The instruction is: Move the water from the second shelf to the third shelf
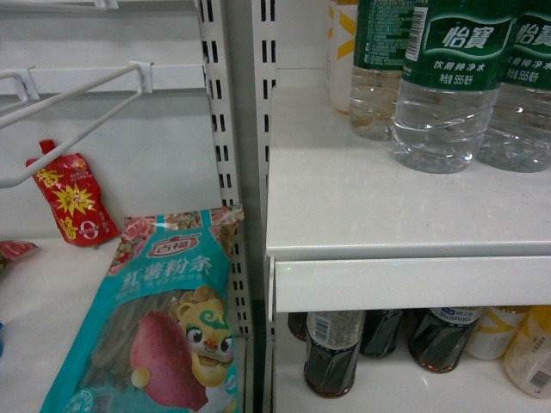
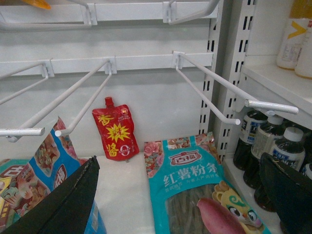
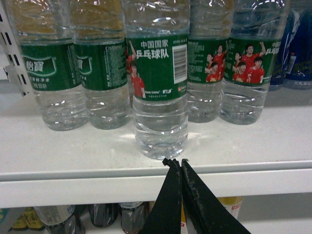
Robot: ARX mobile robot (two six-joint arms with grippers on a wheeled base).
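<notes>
Several water bottles with green labels stand in a row on a white shelf [image 3: 73,156]. The nearest water bottle [image 3: 160,92] stands forward of the others, close to the shelf's front edge. My right gripper [image 3: 175,163] is shut and empty, its tips just below and in front of that bottle's base, level with the shelf lip. In the head view, water bottles [image 1: 443,95] stand at the upper right of the shelf [image 1: 362,198]; neither gripper shows there. My left gripper [image 2: 180,180] is open and empty, over a teal noodle bag [image 2: 195,195].
Dark tea bottles [image 1: 331,353] and yellow bottles [image 1: 534,348] stand on the shelf below. The left bay holds wire hooks [image 2: 214,92], a red sauce pouch [image 2: 114,129] and snack bags [image 2: 34,170]. A perforated upright [image 1: 225,129] divides the bays.
</notes>
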